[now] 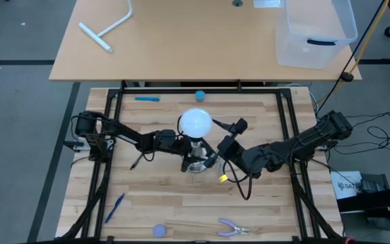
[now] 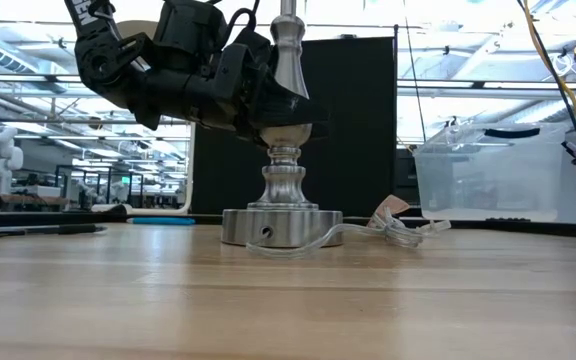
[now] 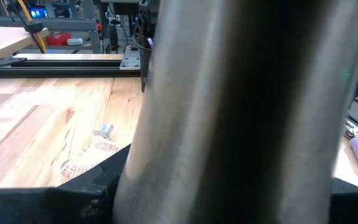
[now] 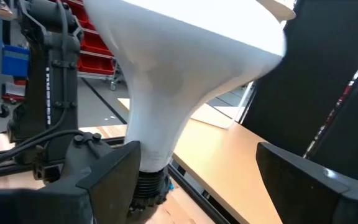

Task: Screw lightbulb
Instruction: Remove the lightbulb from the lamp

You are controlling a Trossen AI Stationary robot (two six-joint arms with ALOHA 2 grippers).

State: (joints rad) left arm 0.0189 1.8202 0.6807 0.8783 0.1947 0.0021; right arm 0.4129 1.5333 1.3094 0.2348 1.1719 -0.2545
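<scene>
While left fingers [image 2: 268, 100] clamp stand [image 2: 283, 180], lightbulb [image 1: 197, 123] on top, right fingers [image 4: 197, 186] spread.

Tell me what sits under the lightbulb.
The lightbulb stands neck-down over the silver stand, whose stem the left gripper clasps. In the right wrist view a dark threaded collar shows below the neck; the socket top is covered by the bulb and the fingers.

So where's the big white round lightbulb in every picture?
High view: the white frosted lightbulb sits at the table's middle, atop the silver round-based stand.
Low view: not in it; only the stand shows.
Left wrist view: not in it; the stand's stem fills it.
Right wrist view: it fills the top.
Shared landmark: the stand.
</scene>
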